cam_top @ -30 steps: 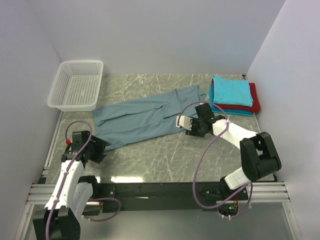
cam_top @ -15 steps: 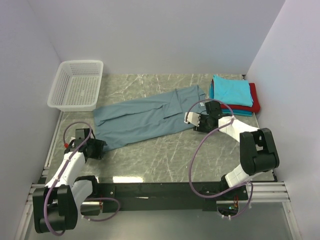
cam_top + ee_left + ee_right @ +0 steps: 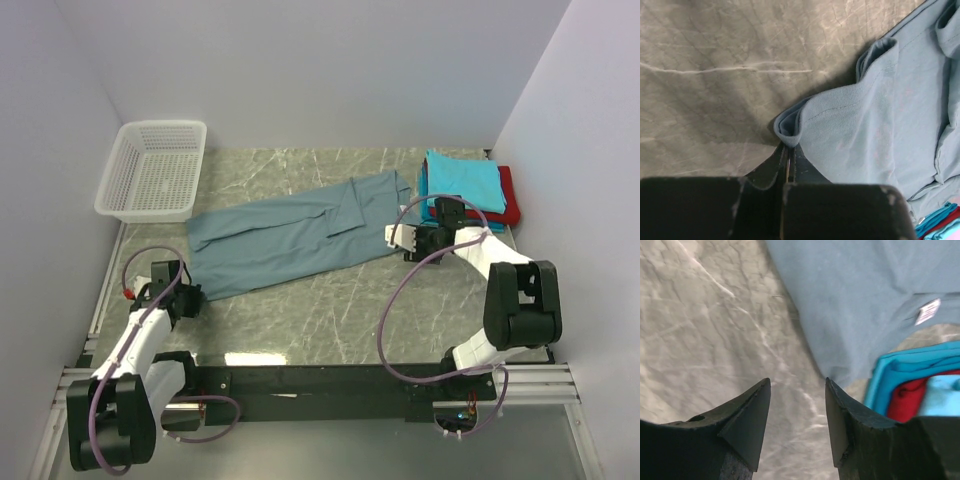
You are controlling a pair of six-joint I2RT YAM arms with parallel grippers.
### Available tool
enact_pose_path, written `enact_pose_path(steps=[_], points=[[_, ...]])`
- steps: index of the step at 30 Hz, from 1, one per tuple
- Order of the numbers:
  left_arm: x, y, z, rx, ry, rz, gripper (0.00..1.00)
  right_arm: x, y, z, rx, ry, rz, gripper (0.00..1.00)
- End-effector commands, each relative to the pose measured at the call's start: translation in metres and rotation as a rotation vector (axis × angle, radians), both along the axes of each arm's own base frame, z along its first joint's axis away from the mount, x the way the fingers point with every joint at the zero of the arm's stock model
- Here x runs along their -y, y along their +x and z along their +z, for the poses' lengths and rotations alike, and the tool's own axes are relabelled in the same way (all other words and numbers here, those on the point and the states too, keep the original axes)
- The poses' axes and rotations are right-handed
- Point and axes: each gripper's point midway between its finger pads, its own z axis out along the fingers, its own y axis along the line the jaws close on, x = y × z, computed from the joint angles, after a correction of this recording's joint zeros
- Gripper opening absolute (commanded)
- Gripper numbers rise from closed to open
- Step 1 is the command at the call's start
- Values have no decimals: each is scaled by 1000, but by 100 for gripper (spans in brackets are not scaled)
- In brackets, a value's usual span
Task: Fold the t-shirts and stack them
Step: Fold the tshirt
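Note:
A large grey-blue t-shirt (image 3: pixel 290 235) lies lengthwise on the marble table, folded narrow. My left gripper (image 3: pixel 190 295) is shut at its near-left corner, and the left wrist view shows the rolled hem (image 3: pixel 788 134) pinched at the fingertips. My right gripper (image 3: pixel 400 238) stands open just off the shirt's right end, low over bare table (image 3: pixel 715 330), nothing between its fingers. Ahead of it are the shirt's edge (image 3: pixel 865 295) and white neck label (image 3: pixel 928 311). A folded stack sits at the back right: turquoise (image 3: pixel 462 180) on top, red (image 3: pixel 510 195) below, teal (image 3: pixel 470 225) at the bottom.
A white mesh basket (image 3: pixel 155 170) stands at the back left corner, close to the shirt's far-left end. White walls close in the table on three sides. The right arm's cable (image 3: pixel 395 300) loops over the table's near-right part.
My left gripper has closed on the shirt's near-left corner and drawn slightly toward the left edge. My right gripper has moved right, from over the shirt to its right end near the stack, staying open.

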Motion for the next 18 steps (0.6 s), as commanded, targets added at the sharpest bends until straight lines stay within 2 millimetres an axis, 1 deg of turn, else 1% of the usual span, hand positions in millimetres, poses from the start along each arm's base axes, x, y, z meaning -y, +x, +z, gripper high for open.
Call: enact_pose_path(steps=[1, 4, 5, 8, 10, 14, 16, 18], points=[[-11, -6, -2, -7, 57, 24, 0, -8, 14, 23, 48, 7, 134, 55], [-14, -4, 7, 21, 74, 27, 0, -11, 20, 20, 45, 0, 155, 55], [-15, -4, 10, 28, 79, 28, 0, -13, 28, 18, 55, -5, 152, 55], [-16, -5, 13, 27, 89, 25, 0, -10, 36, 11, 26, -21, 132, 54], [-17, -5, 14, 27, 95, 21, 0, -6, 35, 5, 1, -47, 126, 54], [-16, -3, 16, 34, 94, 15, 0, -6, 27, -7, -40, -74, 141, 53], [-17, -2, 17, 37, 96, 17, 0, -6, 26, -11, -46, -85, 144, 53], [-17, -1, 17, 37, 94, 18, 0, -5, 25, -19, -61, -116, 138, 51]])
